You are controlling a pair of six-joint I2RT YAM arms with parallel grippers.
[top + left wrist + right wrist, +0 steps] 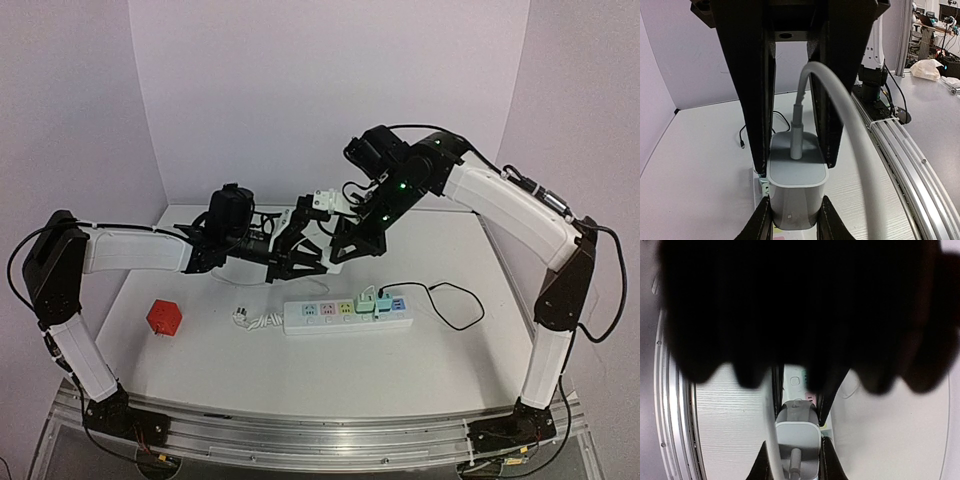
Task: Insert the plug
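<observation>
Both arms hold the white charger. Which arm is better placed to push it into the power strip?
Probably the right. The right fingers grip the charger, and the power strip shows straight beyond it in that wrist view. The left fingers also hold it, but that arm reaches in sideways.

A dark blur (800, 305) fills the upper half of my right wrist feed; I cannot make it out. On the left wrist feed the charger ends just above the bottom edge, prongs hidden, and its cable (850, 115) runs out there. From above, the left gripper (318, 252) and right gripper (345, 245) mostly cover the charger, and the power strip (347, 313) has markings too small to read
</observation>
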